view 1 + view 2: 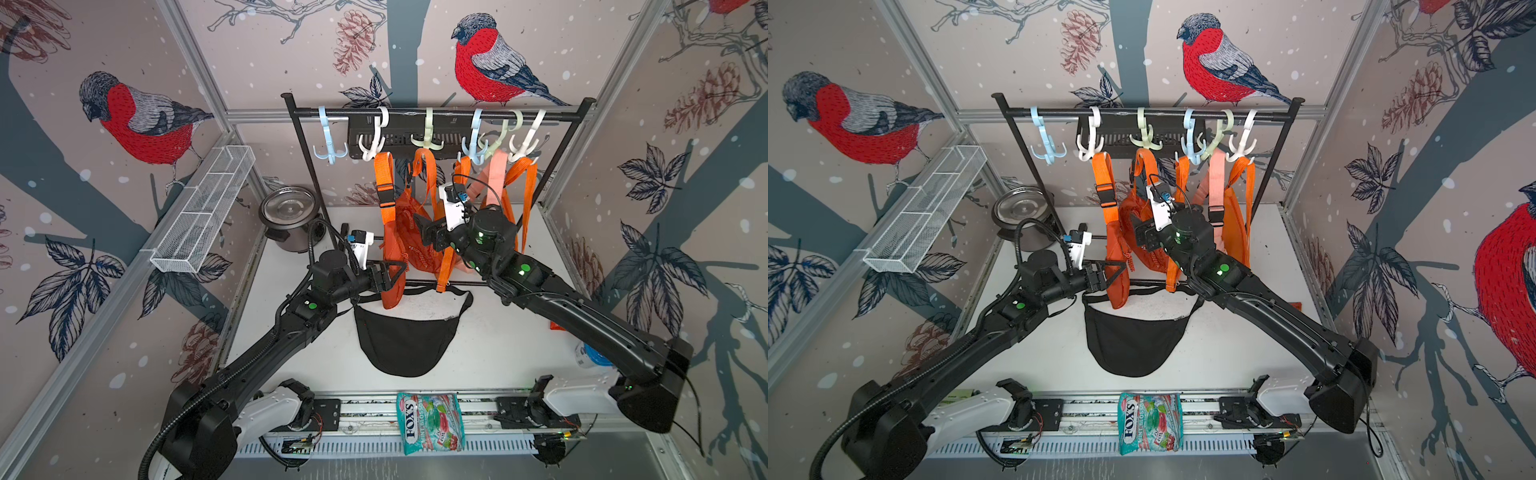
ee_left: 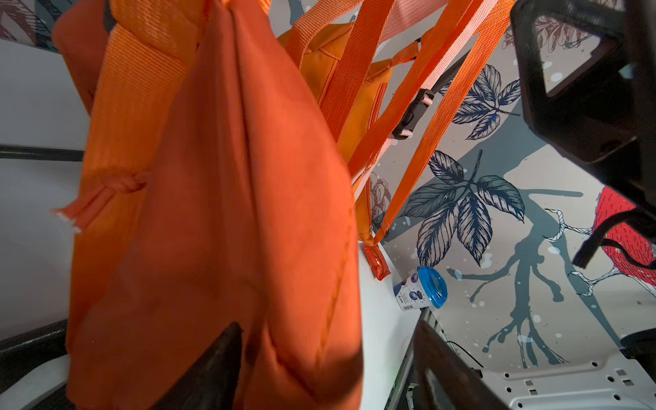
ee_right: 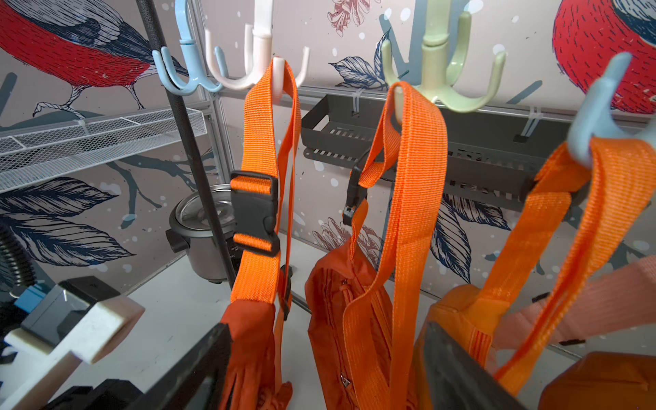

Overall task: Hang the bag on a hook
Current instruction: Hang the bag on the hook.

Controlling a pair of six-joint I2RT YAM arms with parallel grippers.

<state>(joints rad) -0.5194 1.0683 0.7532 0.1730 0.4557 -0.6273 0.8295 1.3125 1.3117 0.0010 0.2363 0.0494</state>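
Several orange bags hang by their straps from plastic hooks on the black rack (image 1: 436, 113). The leftmost orange bag (image 1: 392, 266) hangs from a white hook (image 1: 372, 143) (image 3: 264, 53). My left gripper (image 1: 395, 274) (image 2: 326, 369) is open, its jaws standing wide around that bag's lower body (image 2: 220, 213) without pinching it. My right gripper (image 1: 428, 232) (image 3: 328, 372) is open too, level with the middle orange bag (image 3: 340, 319), which hangs from a green hook (image 3: 436, 71). A black bag (image 1: 405, 336) (image 1: 1129, 336) lies flat on the white table between the arms. The light blue hook (image 1: 330, 145) at the left is bare.
A steel cooker pot (image 1: 289, 216) stands behind the rack's left leg. A white wire basket (image 1: 203, 212) is fixed to the left wall and a dark shelf (image 1: 399, 137) to the back. A blue-lidded cup (image 2: 422, 289) lies at the table's right edge, a sweets packet (image 1: 430, 422) at the front rail.
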